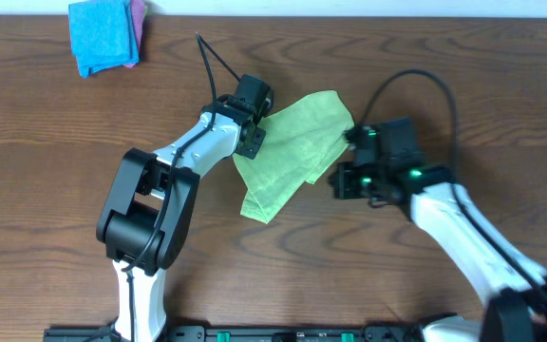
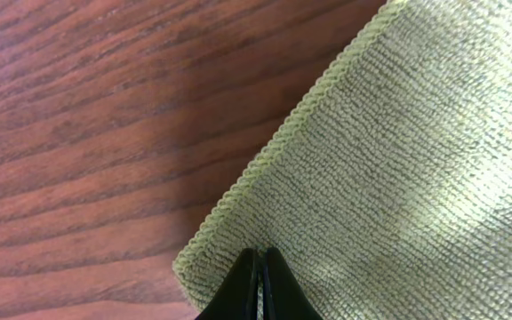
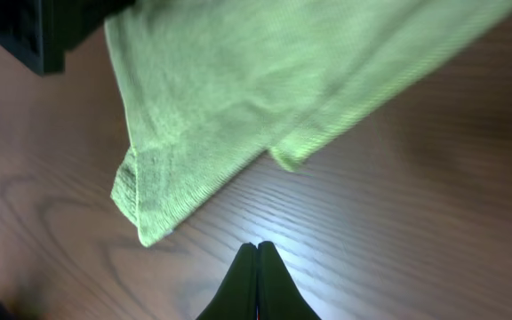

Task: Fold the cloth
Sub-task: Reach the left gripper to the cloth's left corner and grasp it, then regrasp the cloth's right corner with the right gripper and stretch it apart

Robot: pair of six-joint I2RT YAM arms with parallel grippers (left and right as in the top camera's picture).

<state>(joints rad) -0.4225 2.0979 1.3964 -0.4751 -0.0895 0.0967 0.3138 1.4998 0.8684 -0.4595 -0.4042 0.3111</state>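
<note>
Its closed jaws holding nothing, right gripper moves quickly over bare table just near-right of cloth. Lime-green cloth lies mid-table, partly doubled, one flap across itself. At its far-left corner left gripper is closed, apparently pinching the corner to pull a fold. Far left: blue cloth atop pink cloth, likely spares. No tag, brand or writing readable.

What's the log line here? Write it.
cloth: partly folded | left gripper: shut, over cloth corner | right gripper: shut, off cloth
</note>
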